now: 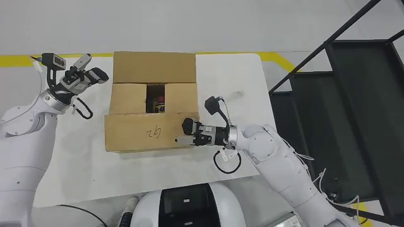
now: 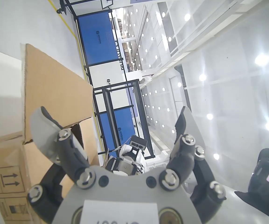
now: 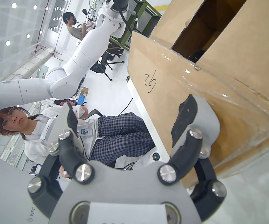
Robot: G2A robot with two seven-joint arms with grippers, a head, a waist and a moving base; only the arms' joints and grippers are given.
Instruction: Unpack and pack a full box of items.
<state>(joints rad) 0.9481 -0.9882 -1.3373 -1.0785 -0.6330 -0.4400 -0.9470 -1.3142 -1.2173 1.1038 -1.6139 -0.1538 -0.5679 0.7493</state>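
Note:
A brown cardboard box (image 1: 151,102) stands on the white table (image 1: 233,75) with its long flaps folded outward and its two short flaps half over the opening. A dark and red item (image 1: 158,98) shows through the gap. My right gripper (image 1: 187,132) is open at the near flap's right end, beside the handwritten mark; in the right wrist view one of its fingers (image 3: 185,117) lies against that flap (image 3: 171,80). My left gripper (image 1: 93,74) is open just off the box's left side, near the far flap (image 2: 52,89), holding nothing.
A black metal rack (image 1: 353,101) stands right of the table. Yellow floor tape (image 1: 278,57) runs behind the table. The table's right part and its near-left corner are bare.

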